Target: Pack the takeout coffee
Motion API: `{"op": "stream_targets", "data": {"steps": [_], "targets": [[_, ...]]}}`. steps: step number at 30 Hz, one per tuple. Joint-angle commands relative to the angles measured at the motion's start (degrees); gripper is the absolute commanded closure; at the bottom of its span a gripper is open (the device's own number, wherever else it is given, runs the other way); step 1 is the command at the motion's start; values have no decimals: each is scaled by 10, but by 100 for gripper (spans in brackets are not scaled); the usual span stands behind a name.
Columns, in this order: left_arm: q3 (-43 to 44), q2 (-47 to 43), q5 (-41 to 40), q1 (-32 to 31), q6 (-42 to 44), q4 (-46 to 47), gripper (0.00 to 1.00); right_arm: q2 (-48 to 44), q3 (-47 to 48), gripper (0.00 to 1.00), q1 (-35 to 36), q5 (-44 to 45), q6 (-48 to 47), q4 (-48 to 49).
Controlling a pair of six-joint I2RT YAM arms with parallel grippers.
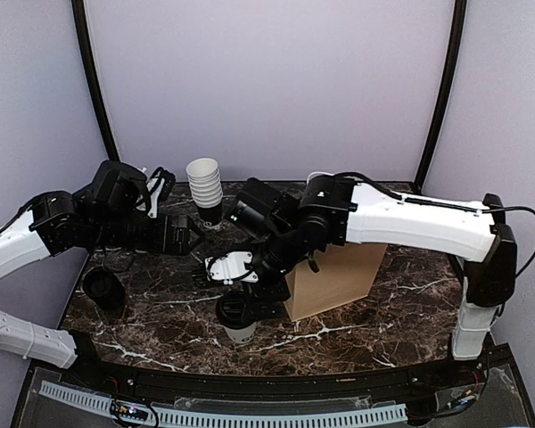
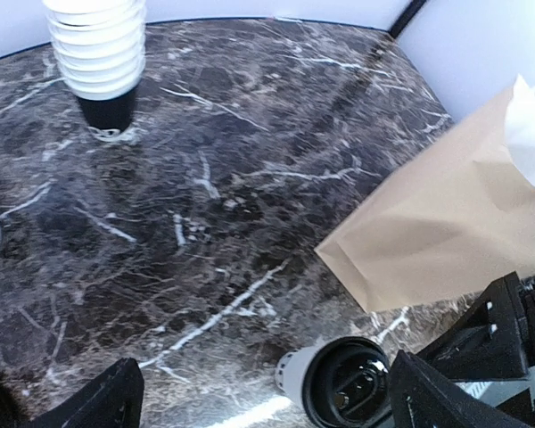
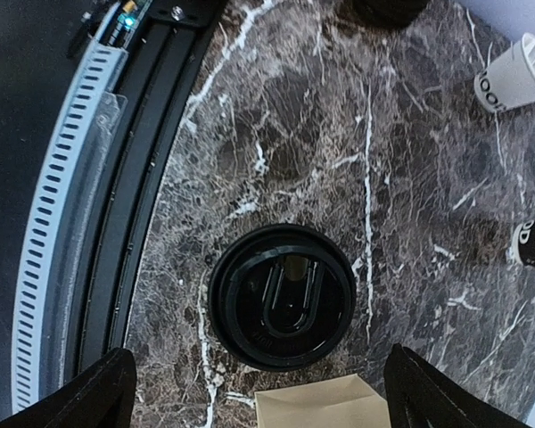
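One takeout coffee [image 1: 240, 319], a small white cup with a black lid, stands upright near the table's front, just left of the brown paper bag [image 1: 334, 278]. My right gripper [image 1: 238, 299] hangs open directly above it. The right wrist view looks straight down on the lid [image 3: 281, 296], which sits apart from both fingertips [image 3: 85, 392], with a bag corner [image 3: 325, 406] at the bottom edge. My left gripper [image 1: 193, 239] is open and empty, above the table to the cup's left rear. It sees the coffee [image 2: 334, 383] and the bag [image 2: 437, 223] ahead.
A stack of lidless white cups [image 1: 205, 185] stands at the back left on a black holder [image 2: 107, 111]. A black round object [image 1: 103, 288] sits at the table's left. The black front rail with a white slotted strip [image 3: 49, 232] runs along the near edge.
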Motion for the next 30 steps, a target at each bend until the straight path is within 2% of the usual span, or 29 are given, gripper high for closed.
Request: {"op": "stream_targets", "data": {"steps": [1,11,20,22,26,30], "targets": [[-1,-21,-124,5,-24,-74,1,24,31,1,-1,44,36,-2],[-24,-30,-121,5,-28,-81,1,104,72,1,-6,43,49,-35],[-43,-42,-121,5,-30,-74,1,127,81,1,-14,29,54,-32],[-44,-43,-119,5,-31,-73,1,131,81,3,-14,27,53,-33],[-49,-45,-118,5,-30,-71,1,136,81,13,-17,19,52,-37],[-55,-45,-116,5,-31,-66,1,137,79,17,-18,10,48,-43]]}}
